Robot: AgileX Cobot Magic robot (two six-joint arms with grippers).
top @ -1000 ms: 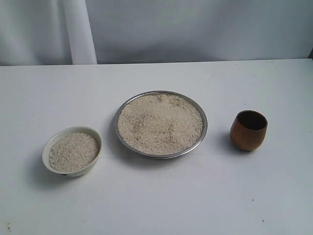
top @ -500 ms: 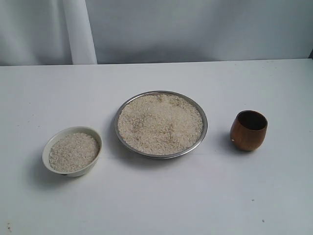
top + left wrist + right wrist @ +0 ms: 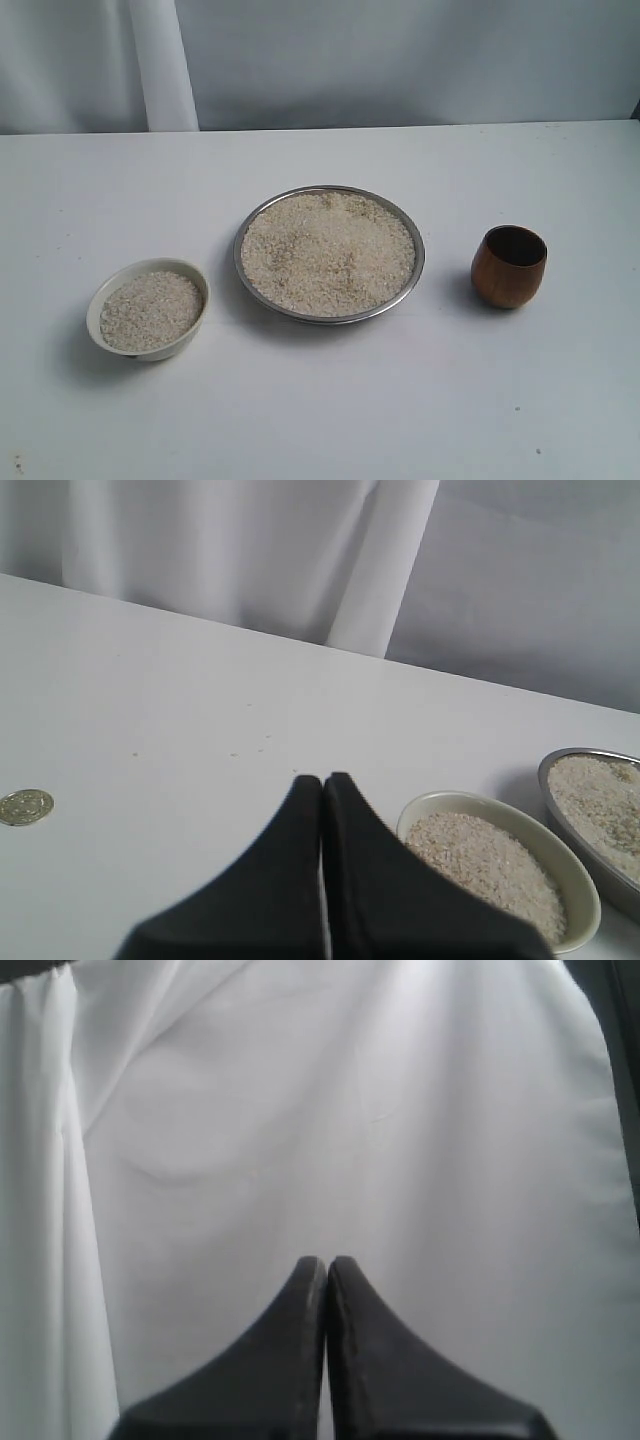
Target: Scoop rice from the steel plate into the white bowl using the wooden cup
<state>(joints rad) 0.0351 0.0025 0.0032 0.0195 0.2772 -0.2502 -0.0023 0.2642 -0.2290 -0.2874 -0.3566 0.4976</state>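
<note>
1. Steel plate: wide, shallow round dish of shiny silver-grey metal with a thin raised rim. It sits at the centre of the white table.
2. Rice: off-white raw grains in an even layer that covers the plate out to its rim.
3. White bowl: small, round, cream-white, with a thick rim. It stands at 8 o'clock from the plate, near it but apart, upright, and holds rice almost to the brim.
4. Wooden cup: glossy reddish-brown barrel shape with no handle and a dark inside. It stands upright at 3 o'clock from the plate, apart from it, with nothing gripping it.
5. Left gripper: black jaws clenched tip to tip on nothing, well above the table, short of the bowl.
6. Right gripper: black jaws pressed together, empty, facing a white curtain.
7. Coin: small, round, pale metal. It lies flat on the table, well apart from the bowl.
</note>
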